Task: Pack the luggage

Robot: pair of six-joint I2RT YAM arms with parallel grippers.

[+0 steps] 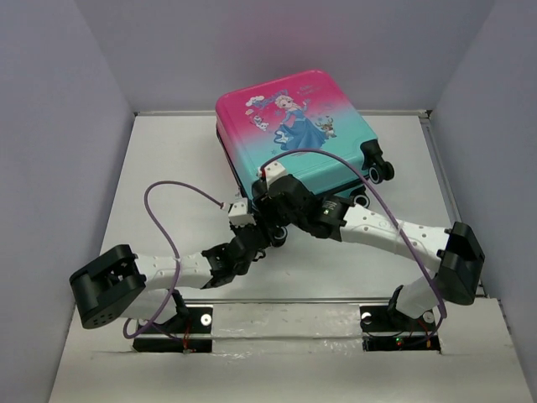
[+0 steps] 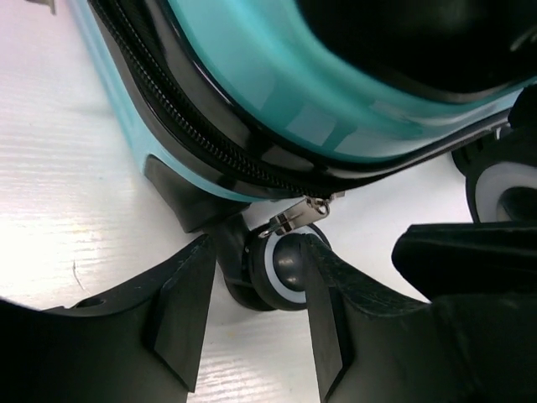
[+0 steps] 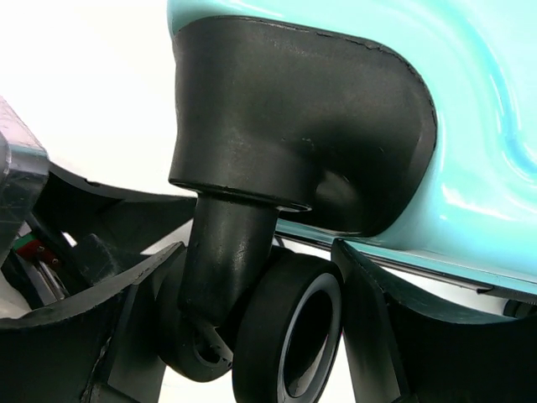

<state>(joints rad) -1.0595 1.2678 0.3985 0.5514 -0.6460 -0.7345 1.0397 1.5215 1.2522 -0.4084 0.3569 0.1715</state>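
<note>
The luggage (image 1: 294,126) lies flat and closed on the table, princess print up, wheels along its near edge. My left gripper (image 1: 267,233) is open at the near-left corner. In the left wrist view (image 2: 256,281) its jaws straddle a black wheel (image 2: 284,270) with a white ring; the right finger (image 2: 323,319) touches it and the left stands apart. A silver zipper pull (image 2: 295,217) hangs just above that wheel from the black zipper band (image 2: 210,138). My right gripper (image 1: 262,195) sits at the same corner. In the right wrist view (image 3: 256,277) its fingers close against a double caster wheel (image 3: 285,336).
Two more wheels (image 1: 379,166) stick out at the luggage's right corner. Grey walls enclose the white table (image 1: 168,168) on the left, right and back. A purple cable (image 1: 159,201) loops over the left arm and another over the right arm.
</note>
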